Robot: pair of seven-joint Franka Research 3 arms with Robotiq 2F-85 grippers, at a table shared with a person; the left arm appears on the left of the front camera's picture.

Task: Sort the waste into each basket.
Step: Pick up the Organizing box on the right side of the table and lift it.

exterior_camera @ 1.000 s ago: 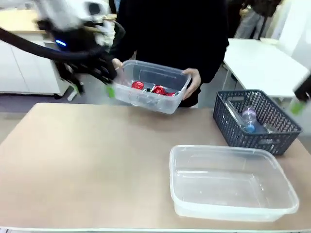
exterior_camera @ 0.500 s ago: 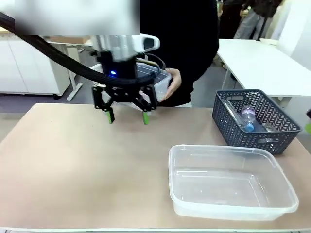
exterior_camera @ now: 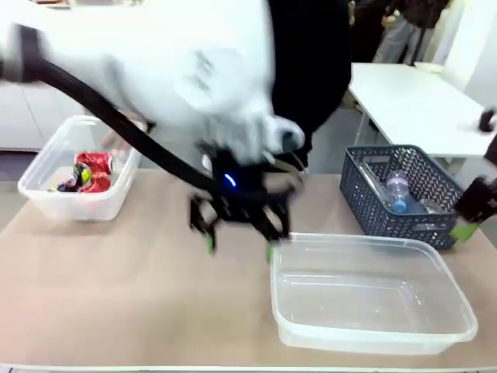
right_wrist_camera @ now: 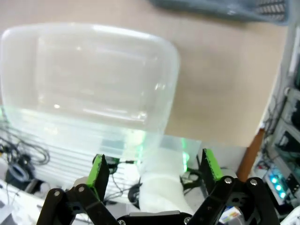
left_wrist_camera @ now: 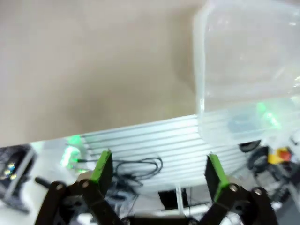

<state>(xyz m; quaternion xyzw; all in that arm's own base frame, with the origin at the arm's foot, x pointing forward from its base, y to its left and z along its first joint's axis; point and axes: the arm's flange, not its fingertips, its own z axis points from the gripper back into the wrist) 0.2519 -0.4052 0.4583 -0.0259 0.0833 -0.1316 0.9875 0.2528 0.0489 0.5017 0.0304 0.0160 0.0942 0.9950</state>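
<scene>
— Shifted since before: clear rectangular plastic tub point(exterior_camera: 46, 203) of red-and-silver metal cans point(exterior_camera: 93, 167), now parked far left on tan table point(exterior_camera: 116, 295). Left gripper point(exterior_camera: 239, 247) swung beside empty clear tub point(exterior_camera: 373, 311).
— Jaws?
— Both spread, empty. Right gripper point(exterior_camera: 466, 231) near dark grey lattice basket point(exterior_camera: 435, 221) (see-through bottle point(exterior_camera: 397, 190) inside, probably next). Tubs well apart, bare tabletop between.

The left arm point(exterior_camera: 194, 74) is white, trailing 1 thick black cable point(exterior_camera: 124, 128); a blue light point(exterior_camera: 230, 180) glows above black jaws carrying 2 green pads point(left_wrist_camera: 101, 166).

Red cans point(exterior_camera: 95, 165) lie in left clear tub point(exterior_camera: 40, 200); right tub point(exterior_camera: 373, 336) upright.
</scene>
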